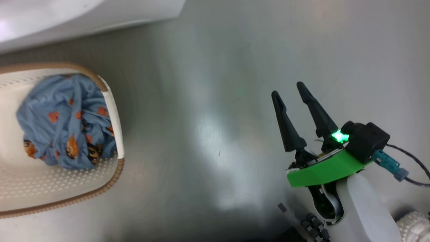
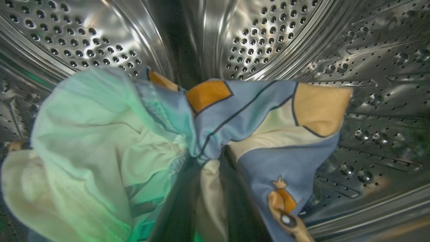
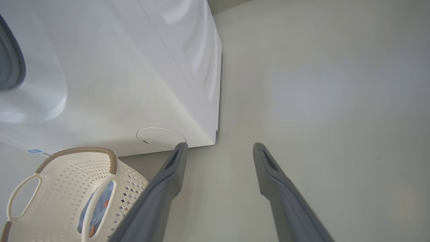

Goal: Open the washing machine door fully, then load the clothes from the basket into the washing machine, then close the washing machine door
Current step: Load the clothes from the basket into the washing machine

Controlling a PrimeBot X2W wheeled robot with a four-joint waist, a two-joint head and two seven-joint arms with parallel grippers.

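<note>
Basket (image 1: 116,134) rim, floor (image 1: 208,101), right end effector (image 1: 287,89) spread

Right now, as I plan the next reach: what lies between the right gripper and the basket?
Only bare grey floor. The head view shows it running from the basket across to the right gripper.

Right pincer (image 1: 287,88): tapered black fingers (image 1: 289,127), green bracket (image 1: 322,169), black camera (image 1: 368,141), white forearm (image 1: 366,208).

There's the right end effector (image 1: 288,90), both dark fingers (image 3: 158,198) spread wide and gripping nothing, angled up-left from its green wrist mount (image 1: 322,169) and pale forearm (image 1: 362,208). The left end effector (image 2: 205,158) is pinched at the tips on the clothes (image 2: 268,134).
</note>
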